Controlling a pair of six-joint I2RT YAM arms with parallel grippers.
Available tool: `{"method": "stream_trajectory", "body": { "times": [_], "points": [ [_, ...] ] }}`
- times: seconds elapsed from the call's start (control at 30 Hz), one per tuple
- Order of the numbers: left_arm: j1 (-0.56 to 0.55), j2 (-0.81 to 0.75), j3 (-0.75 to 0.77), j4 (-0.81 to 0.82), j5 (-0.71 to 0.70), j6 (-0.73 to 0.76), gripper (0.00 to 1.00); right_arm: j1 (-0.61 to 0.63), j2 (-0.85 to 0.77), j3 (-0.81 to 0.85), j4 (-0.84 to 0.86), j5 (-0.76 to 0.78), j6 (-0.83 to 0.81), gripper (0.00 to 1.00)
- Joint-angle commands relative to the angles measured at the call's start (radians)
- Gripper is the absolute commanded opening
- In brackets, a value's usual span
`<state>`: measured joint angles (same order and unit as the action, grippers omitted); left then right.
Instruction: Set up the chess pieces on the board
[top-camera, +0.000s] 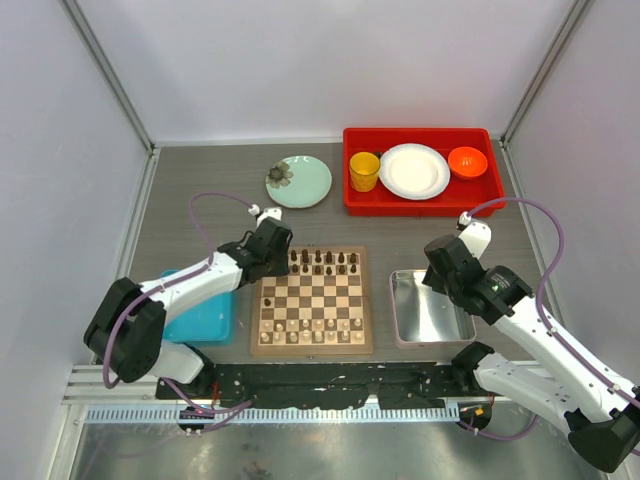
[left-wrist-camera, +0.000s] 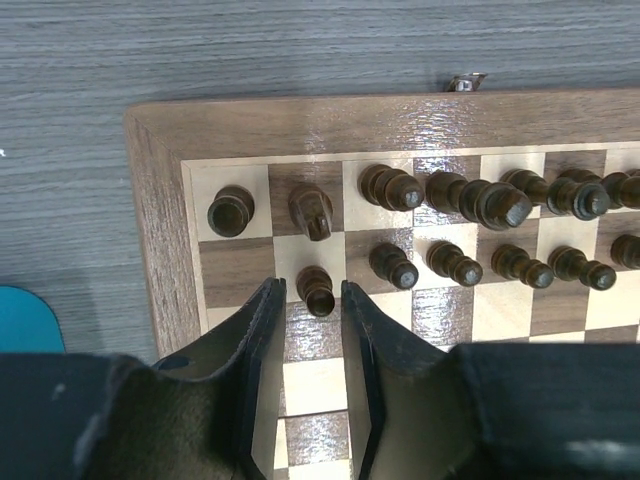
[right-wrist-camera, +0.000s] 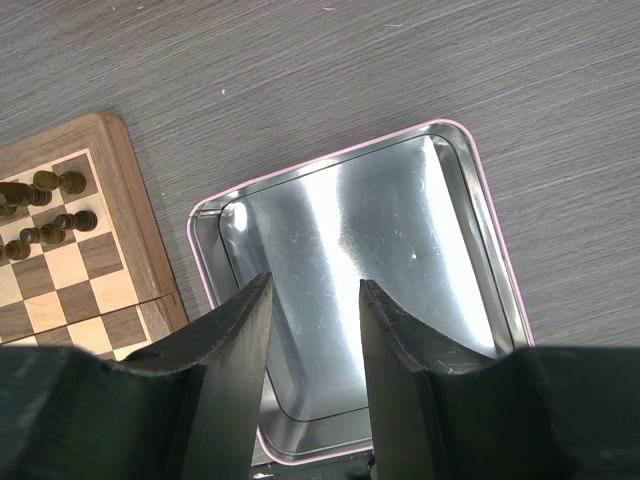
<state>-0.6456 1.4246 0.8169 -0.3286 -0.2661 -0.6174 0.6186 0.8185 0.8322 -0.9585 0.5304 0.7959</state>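
The board lies mid-table, with dark chess pieces in its two far rows and pale ones in its two near rows. One dark piece stands apart near the board's left edge. My left gripper is open over the far left corner. In the left wrist view a dark pawn stands between its fingertips with a gap on each side; a rook and a knight stand beyond. My right gripper is open and empty above the silver tray.
A blue tray lies left of the board. The silver tray lies to its right. At the back are a green plate and a red tray holding a yellow cup, a white plate and an orange bowl.
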Motion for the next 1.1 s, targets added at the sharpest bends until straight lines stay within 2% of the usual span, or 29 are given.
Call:
{"method": "stream_trajectory", "body": {
  "times": [0.0, 0.07, 0.17, 0.27, 0.43, 0.7, 1.07],
  "points": [
    [0.003, -0.085, 0.044, -0.029, -0.028, -0.002, 0.34, -0.003, 0.001, 0.033, 0.010, 0.036, 0.000, 0.45],
    [0.004, -0.128, 0.044, -0.079, -0.047, -0.018, 0.39, -0.003, 0.002, 0.031, 0.014, 0.034, -0.001, 0.45],
    [0.004, -0.211, 0.031, -0.147, -0.099, -0.042, 0.42, -0.003, 0.002, 0.030, 0.017, 0.031, -0.001, 0.45],
    [0.004, -0.289, -0.007, -0.193, -0.094, -0.065, 0.43, -0.002, -0.001, 0.030, 0.018, 0.029, -0.003, 0.45],
    [0.003, -0.328, -0.071, -0.277, -0.052, -0.102, 0.41, -0.003, -0.005, 0.022, 0.029, 0.025, -0.004, 0.45],
    [-0.012, -0.383, -0.136, -0.288, 0.014, -0.130, 0.38, -0.003, -0.002, 0.016, 0.037, 0.020, -0.011, 0.46],
    [-0.032, -0.343, -0.162, -0.244, 0.062, -0.123, 0.40, -0.003, -0.001, 0.016, 0.038, 0.019, -0.011, 0.46]
  ]
}}
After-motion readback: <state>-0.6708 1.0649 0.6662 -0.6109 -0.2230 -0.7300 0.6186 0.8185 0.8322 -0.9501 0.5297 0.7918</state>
